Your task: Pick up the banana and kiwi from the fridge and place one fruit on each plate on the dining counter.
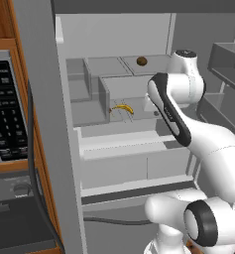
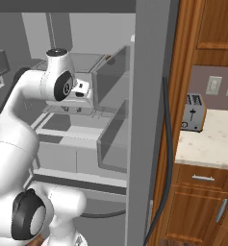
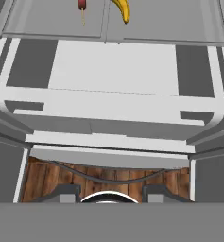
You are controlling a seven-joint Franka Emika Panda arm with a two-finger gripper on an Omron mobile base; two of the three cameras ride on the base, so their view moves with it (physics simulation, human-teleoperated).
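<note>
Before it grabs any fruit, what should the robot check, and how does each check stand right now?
1. Fridge open: ok.
2. Banana in sight on the middle shelf, nothing on top of it: ok.
3. Kiwi in sight on the shelf above: ok.
4. Pincer empty: ok, nothing between its tips.
5. Pincer lined up on the banana: not ok, the fruit sits far ahead at the view's edge.
6. Pincer wide enough for the banana: cannot tell.

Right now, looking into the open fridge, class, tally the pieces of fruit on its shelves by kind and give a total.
banana: 1, yellow, on the middle shelf
kiwi: 1, brown, on the shelf above
Total: 2 pieces of fruit in the fridge
</note>
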